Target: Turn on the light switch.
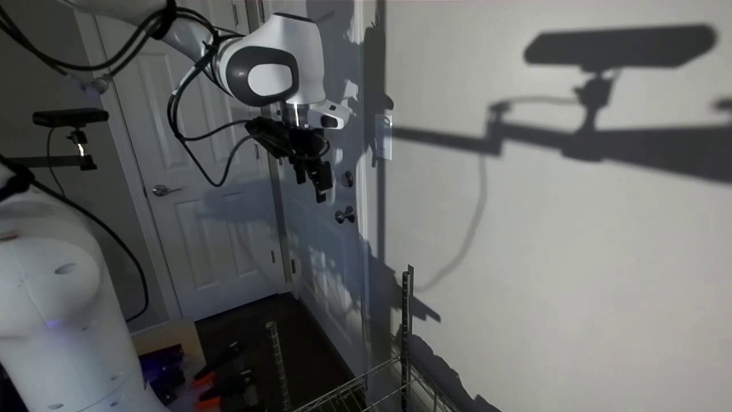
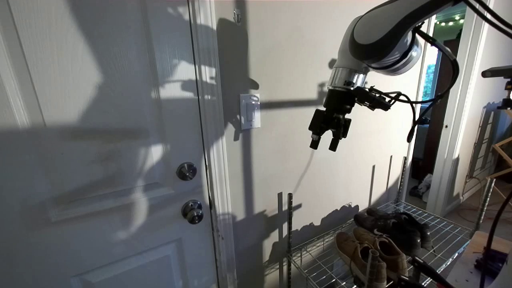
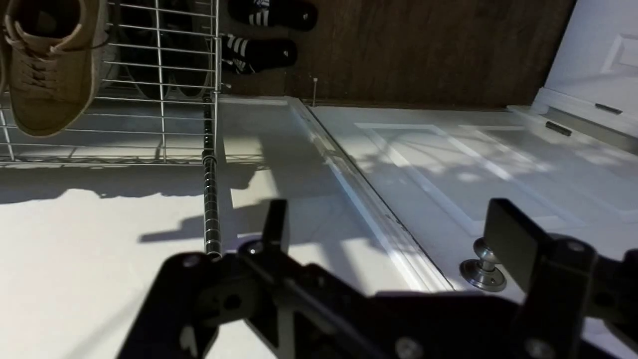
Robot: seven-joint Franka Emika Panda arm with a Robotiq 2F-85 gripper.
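The light switch (image 2: 250,111) is a small white rectangular plate with an upright paddle on the wall beside the door frame. In an exterior view it shows nearly edge-on (image 1: 384,137). My black gripper (image 2: 324,147) points downward to the left of the switch in that picture, its fingertips lower than the plate and apart from it. The gripper also shows in an exterior view (image 1: 311,187). In the wrist view the gripper (image 3: 389,209) is open, with a wide gap and nothing between the fingers. The switch is out of view in the wrist view.
A white door with a round knob (image 2: 193,212) and a deadbolt (image 2: 186,171) stands beside the switch. A wire rack (image 2: 320,276) with upright posts and several shoes (image 2: 370,252) stands below the gripper against the wall. Cables (image 1: 189,137) loop from the arm.
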